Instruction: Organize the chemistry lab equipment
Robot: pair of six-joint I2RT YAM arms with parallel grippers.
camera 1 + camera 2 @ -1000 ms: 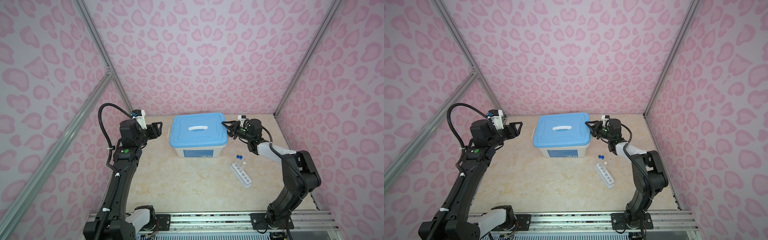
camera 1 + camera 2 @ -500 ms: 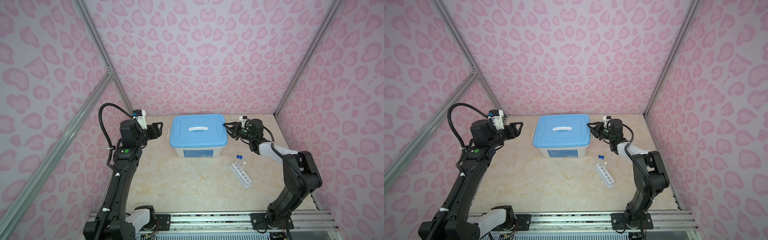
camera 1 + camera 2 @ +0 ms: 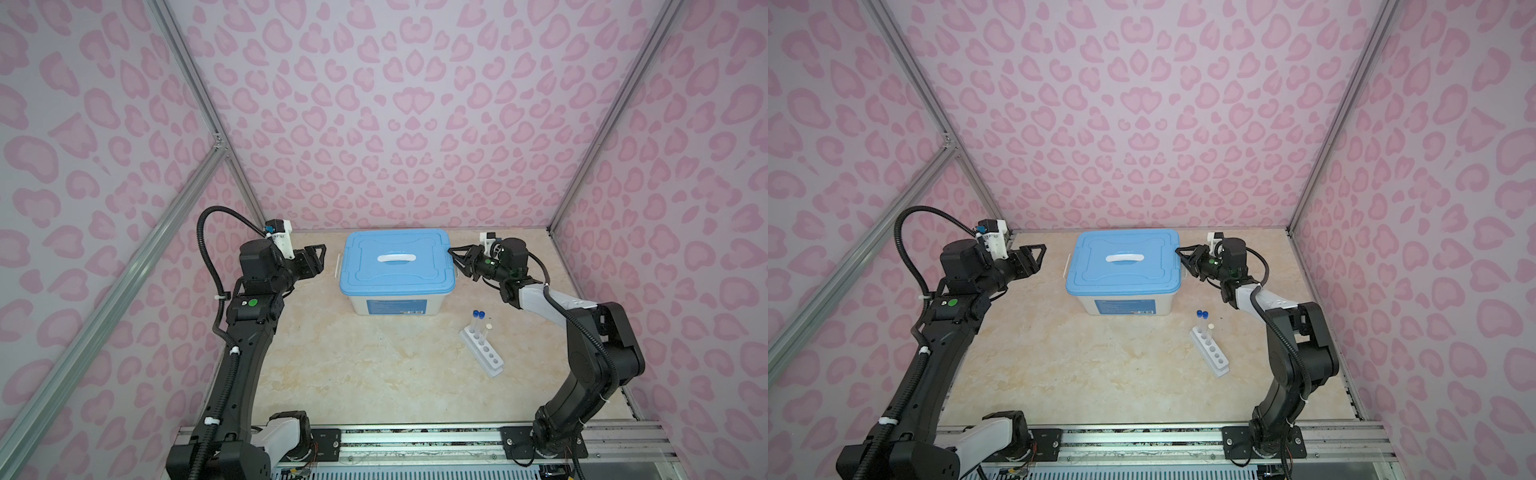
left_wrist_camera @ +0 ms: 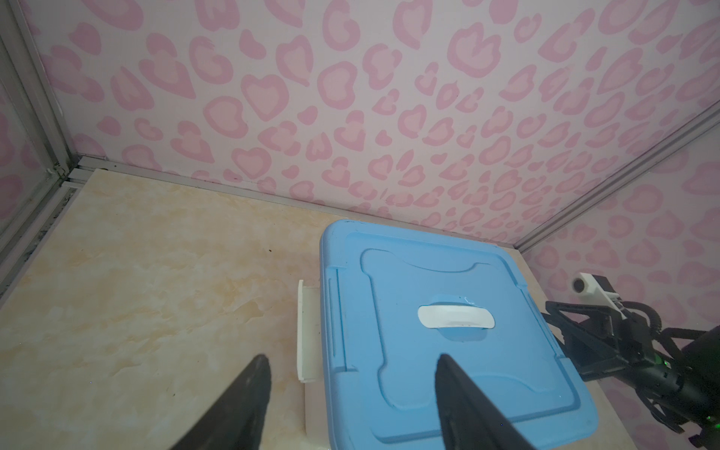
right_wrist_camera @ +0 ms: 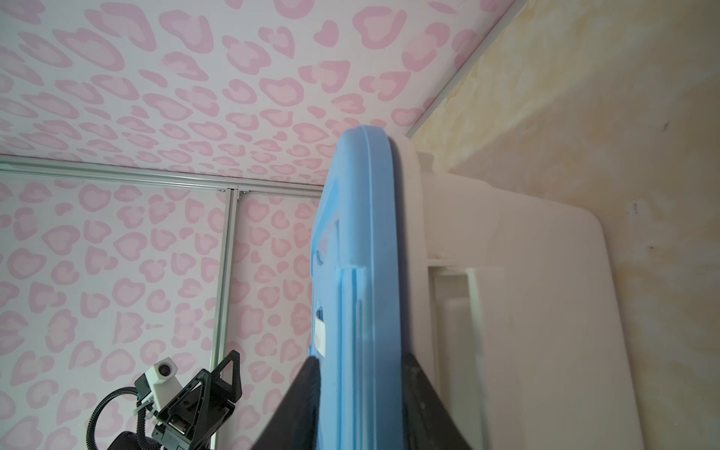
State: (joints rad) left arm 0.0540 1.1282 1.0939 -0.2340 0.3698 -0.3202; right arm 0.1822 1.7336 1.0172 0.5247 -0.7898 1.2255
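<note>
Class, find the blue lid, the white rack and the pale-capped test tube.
blue lid (image 3: 374,276): in a top view, flat blue top, left part.
white rack (image 3: 487,356): in a top view, holed upper face.
pale-capped test tube (image 3: 489,327): in a top view, its cap.

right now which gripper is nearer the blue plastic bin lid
Right. The right gripper grips the blue plastic bin lid at its rim; the left gripper hangs open off the opposite side, not touching.

White bin (image 3: 395,296) w/ blue lid (image 3: 395,279), rear-ctr of beige tabletop (image 3: 353,374)
</note>
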